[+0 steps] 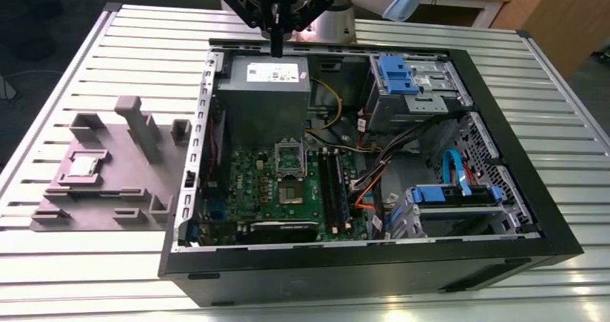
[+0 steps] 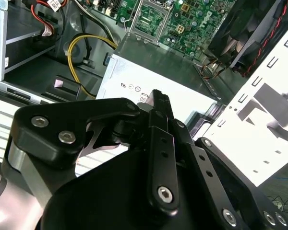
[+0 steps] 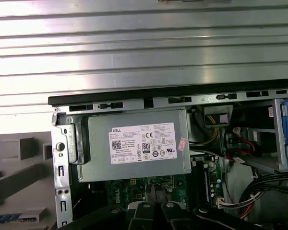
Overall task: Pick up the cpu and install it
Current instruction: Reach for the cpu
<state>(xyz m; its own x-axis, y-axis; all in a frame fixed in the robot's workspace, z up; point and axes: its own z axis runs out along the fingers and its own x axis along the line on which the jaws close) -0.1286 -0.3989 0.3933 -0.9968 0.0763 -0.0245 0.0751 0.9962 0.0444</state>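
The cpu [image 1: 84, 166], a small pale silvery square, lies in a recess of the grey plastic tray [image 1: 114, 193] on the exterior view's left, beside the open computer case [image 1: 381, 265]. My gripper [image 1: 276, 51] hangs shut and empty above the case's far edge, over the grey power supply [image 1: 259, 79], far from the cpu. In the second wrist view the black fingers [image 2: 159, 124] press together above the power supply's labelled face [image 2: 134, 88]. The metal socket frame [image 1: 288, 158] sits on the green motherboard [image 1: 267, 200] and also appears as the socket frame [image 2: 149, 21] past the fingertips.
The case holds bundled cables [image 1: 381, 158], blue drive brackets [image 1: 396, 72] and a blue cable [image 1: 456, 168]. The tray's raised blocks [image 1: 143, 126] stand up near the cpu. The slatted metal table [image 1: 476, 36] surrounds everything. The power supply label [image 3: 141, 143] shows in the first wrist view.
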